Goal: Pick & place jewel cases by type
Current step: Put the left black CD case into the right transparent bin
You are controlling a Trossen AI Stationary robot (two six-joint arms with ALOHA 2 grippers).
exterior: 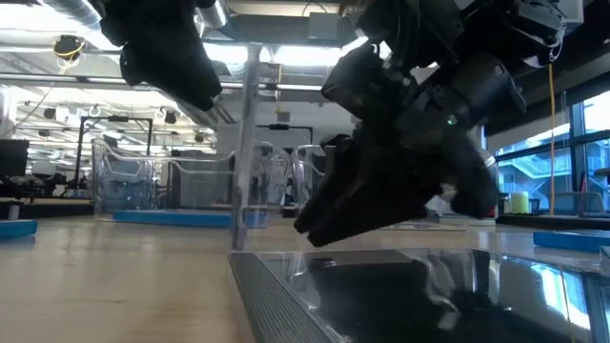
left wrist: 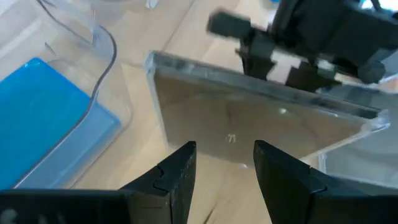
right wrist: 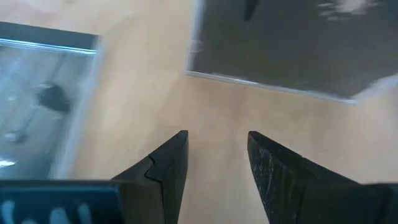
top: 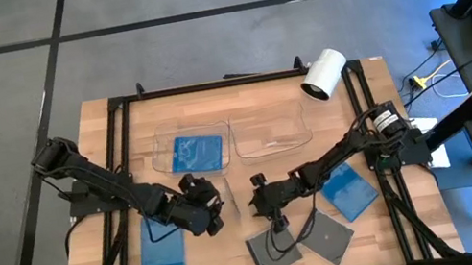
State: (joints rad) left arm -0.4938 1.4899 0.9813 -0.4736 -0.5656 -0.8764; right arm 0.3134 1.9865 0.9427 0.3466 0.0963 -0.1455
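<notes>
Hovering with its fingers spread and empty, the right gripper (top: 277,226) should move to the clear case standing upright between the grippers, while the left gripper (top: 213,216), likewise spread, waits beside it.

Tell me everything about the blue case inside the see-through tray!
The blue case is a thin, flat, bright blue square that looks like plastic. It lies flat and closed inside the left of two clear trays, near the table's far side. It sits slightly turned, not lined up with the tray walls. Only the tray floor touches it. The left tool hangs nearer the front, apart from it, fingers open.
</notes>
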